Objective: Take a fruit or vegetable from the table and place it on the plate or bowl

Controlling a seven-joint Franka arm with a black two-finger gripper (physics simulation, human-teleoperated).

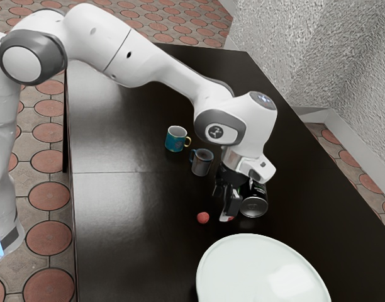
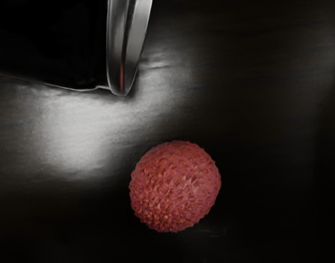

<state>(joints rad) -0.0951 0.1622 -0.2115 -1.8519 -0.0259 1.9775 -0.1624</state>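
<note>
A red, bumpy lychee lies on the dark table just off the gripper toward the exterior view's left. In the wrist view a lychee rests on the table right under my hand. My black gripper points down, its tips almost at the tabletop and its fingers a little apart, open. A small patch of red shows at the fingertips; I cannot tell what it is. The large white plate lies at the table's near edge, just below the gripper in the exterior view.
A dark metal can lies on its side right against the gripper; its shiny rim shows in the wrist view. A grey mug and a teal mug stand behind. The table's edge runs along the exterior view's left.
</note>
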